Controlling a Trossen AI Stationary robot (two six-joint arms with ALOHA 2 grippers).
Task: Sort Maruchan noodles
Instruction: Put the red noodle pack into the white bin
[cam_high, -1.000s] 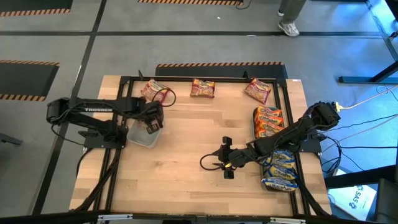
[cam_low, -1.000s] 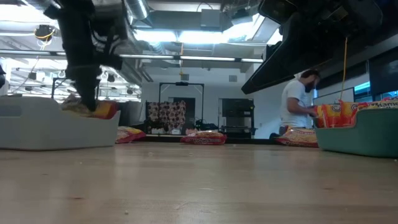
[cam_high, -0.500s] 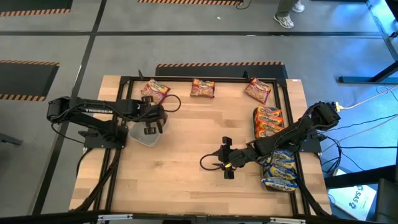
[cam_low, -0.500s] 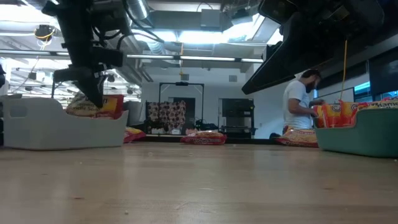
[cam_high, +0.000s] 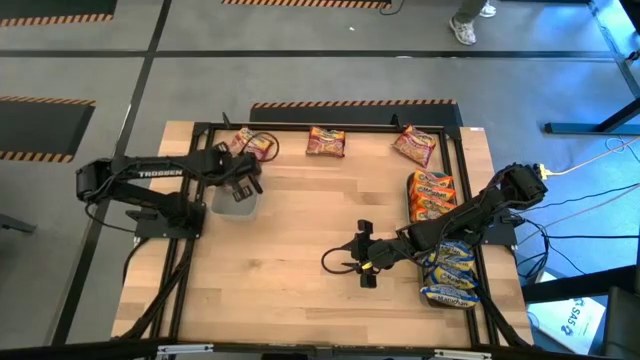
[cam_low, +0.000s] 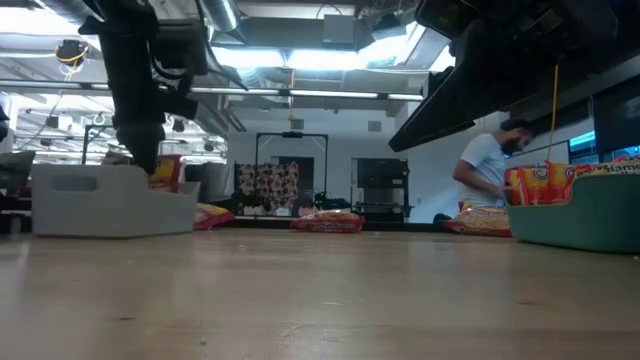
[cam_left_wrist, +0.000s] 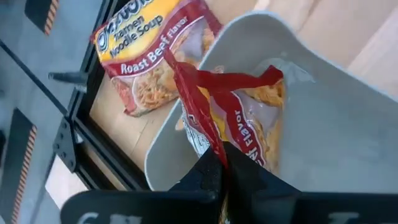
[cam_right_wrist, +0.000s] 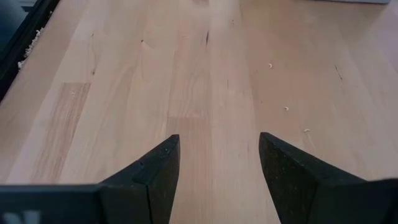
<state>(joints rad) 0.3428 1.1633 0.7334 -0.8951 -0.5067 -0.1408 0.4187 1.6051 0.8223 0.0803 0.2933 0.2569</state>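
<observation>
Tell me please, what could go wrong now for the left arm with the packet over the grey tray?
1. The left gripper pinches only the crinkled edge of the maroon-and-yellow ramen packet, so it may slip or tear.
2. That packet hangs near the rim of the light grey plastic tray, so it could drop outside.
3. A second Roast Beef packet lies just beside the tray and could get bumped.

This is a robot laboratory in an industrial hall. The grey concrete floor (cam_high: 300, 60) has black-and-orange hazard tape stripes (cam_high: 350, 102). Exposed silver ceiling ducts (cam_low: 290, 30) run overhead.
</observation>
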